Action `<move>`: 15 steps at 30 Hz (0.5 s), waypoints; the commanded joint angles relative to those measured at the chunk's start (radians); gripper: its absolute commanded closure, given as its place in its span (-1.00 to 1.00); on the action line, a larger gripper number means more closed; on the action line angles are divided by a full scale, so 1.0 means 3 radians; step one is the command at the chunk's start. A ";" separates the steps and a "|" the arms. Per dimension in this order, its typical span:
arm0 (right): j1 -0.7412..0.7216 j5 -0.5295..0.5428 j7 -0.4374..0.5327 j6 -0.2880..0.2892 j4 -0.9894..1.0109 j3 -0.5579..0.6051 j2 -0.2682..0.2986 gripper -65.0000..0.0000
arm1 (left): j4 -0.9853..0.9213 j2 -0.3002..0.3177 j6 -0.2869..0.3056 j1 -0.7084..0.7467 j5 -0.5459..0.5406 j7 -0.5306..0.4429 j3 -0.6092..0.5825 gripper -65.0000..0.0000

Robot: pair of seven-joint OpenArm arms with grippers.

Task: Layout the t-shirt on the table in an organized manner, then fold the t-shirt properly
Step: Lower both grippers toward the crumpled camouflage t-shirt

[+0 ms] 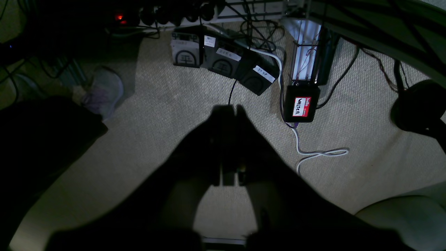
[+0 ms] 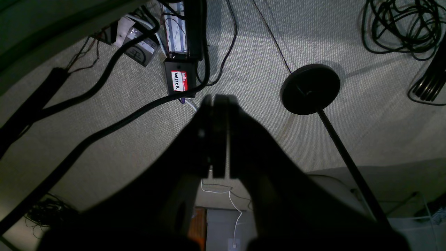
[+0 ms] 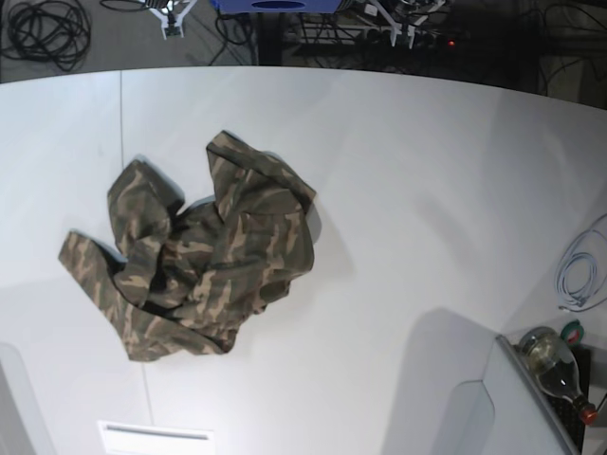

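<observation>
The camouflage t-shirt (image 3: 204, 251) lies crumpled in a heap on the left half of the white table (image 3: 427, 190), with sleeves and hem bunched over each other. The ends of both arms show at the top edge of the base view. In the left wrist view, my left gripper (image 1: 231, 109) is shut with nothing between its fingers and points down at the carpeted floor. My right gripper (image 2: 219, 99) is likewise shut and empty over the floor. Neither wrist view shows the t-shirt or the tabletop.
A coiled white cable (image 3: 579, 275) and a bottle (image 3: 555, 365) sit at the table's right edge. A white slip (image 3: 156, 438) lies near the front. Below are black boxes (image 1: 223, 57), a labelled box (image 2: 179, 81), a round stand base (image 2: 310, 89) and cables.
</observation>
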State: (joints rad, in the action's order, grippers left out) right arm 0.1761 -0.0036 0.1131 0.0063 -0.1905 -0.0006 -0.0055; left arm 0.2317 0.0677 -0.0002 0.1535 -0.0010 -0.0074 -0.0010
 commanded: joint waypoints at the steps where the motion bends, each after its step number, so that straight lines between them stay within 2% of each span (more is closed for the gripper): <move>1: 0.0024 0.0010 0.0024 -0.0044 -0.0017 -0.0006 0.0001 1.00 | 0.0007 0.0017 -0.0017 0.0033 0.0006 -0.0003 0.0001 1.00; 15: 0.0075 0.0015 0.0014 -0.0044 -0.0017 -0.0011 0.0006 1.00 | 0.0033 0.0048 -0.0017 0.0161 0.0042 -0.0008 -0.0035 1.00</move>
State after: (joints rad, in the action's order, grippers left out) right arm 0.1898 -0.0032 0.1131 0.0063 -0.1959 -0.0006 -0.0055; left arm 0.2398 0.0715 -0.0002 0.1955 0.0139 -0.0086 -0.0101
